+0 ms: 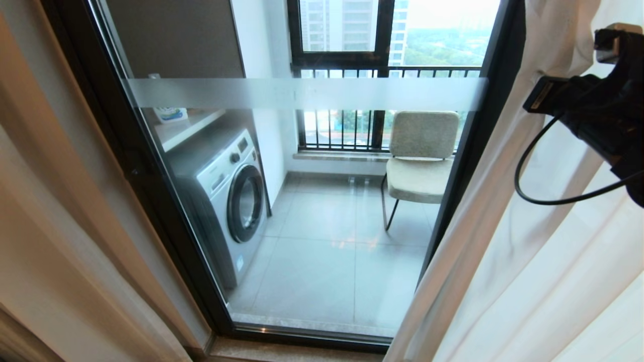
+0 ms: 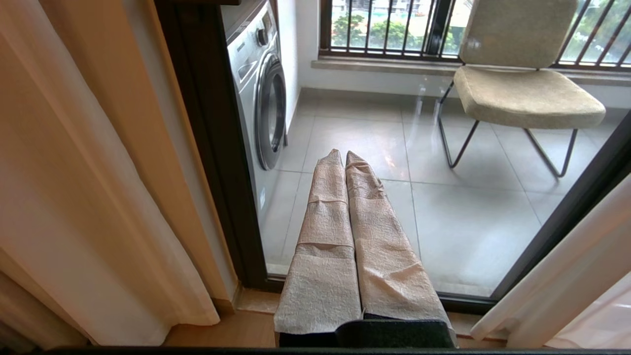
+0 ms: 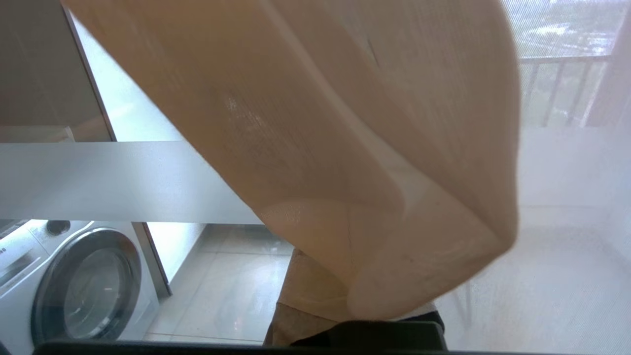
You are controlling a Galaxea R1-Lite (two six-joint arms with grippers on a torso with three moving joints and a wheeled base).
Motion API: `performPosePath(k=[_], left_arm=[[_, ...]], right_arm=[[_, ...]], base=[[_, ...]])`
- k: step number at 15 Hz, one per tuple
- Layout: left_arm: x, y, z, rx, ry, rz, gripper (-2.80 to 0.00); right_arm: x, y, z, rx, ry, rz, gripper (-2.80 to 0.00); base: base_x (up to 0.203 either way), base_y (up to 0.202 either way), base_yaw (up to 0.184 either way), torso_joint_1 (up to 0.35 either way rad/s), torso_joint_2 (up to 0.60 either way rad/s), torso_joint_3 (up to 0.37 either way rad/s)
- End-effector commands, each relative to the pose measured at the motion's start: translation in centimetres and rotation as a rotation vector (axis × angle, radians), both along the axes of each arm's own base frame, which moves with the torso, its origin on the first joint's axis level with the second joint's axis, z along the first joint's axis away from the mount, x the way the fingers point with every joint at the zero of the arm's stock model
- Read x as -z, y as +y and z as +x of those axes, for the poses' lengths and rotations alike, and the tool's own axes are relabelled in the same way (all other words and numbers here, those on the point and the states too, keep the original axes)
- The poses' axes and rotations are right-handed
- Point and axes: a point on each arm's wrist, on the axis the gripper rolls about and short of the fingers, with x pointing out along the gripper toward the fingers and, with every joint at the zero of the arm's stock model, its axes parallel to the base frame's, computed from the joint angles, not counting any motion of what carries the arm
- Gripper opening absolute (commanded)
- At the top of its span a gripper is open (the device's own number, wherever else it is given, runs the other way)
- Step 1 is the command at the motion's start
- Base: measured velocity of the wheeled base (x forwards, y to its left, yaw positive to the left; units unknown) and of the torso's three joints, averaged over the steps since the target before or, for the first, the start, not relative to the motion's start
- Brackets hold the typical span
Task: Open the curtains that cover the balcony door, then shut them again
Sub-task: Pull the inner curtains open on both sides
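No legible writing; washing machine (image 1: 229, 193) badge unreadable. Right gripper (image 3: 345, 296) clamped shut on a beige fold of the curtains (image 3: 355, 148), which drape over it and run vertically. Balcony door (image 1: 312, 201) glass just beyond, frosted band (image 1: 307, 94) level. Chair (image 1: 420, 161) behind glass. Left gripper (image 2: 342, 155) closed, empty, pointing at the glass.

The balcony door (image 1: 312, 201) glass stands uncovered between the curtains (image 1: 528, 241) drawn to both sides, but the closed pane blocks any reach to the washing machine (image 1: 226, 196) and chair (image 1: 420, 161) beyond. Curtain folds drape over the right gripper (image 3: 315, 276).
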Motion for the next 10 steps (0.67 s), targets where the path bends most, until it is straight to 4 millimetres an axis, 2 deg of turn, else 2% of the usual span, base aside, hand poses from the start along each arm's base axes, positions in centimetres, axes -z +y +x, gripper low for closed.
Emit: performPosePath(k=[1,8,10], left_arm=[[0.0,0.0,0.0,0.0,0.0,-0.001,-2.8],[0.0,0.0,0.0,0.0,0.0,-0.001,-2.8],[0.0,0.0,0.0,0.0,0.0,-0.001,-2.8]], right_arm=[[-0.5,-0.1,-0.7,0.012,-0.018,-0.023,-2.8],[-0.5,-0.4,-2.5,0.022,-0.008,-0.031,-2.8],[-0.6,-0.7,-2.5,0.032,-0.012,-0.029,-2.8]], base=[[0.0,0.0,0.0,0.0,0.0,0.0],[0.0,0.0,0.0,0.0,0.0,0.0],[0.0,0.0,0.0,0.0,0.0,0.0]])
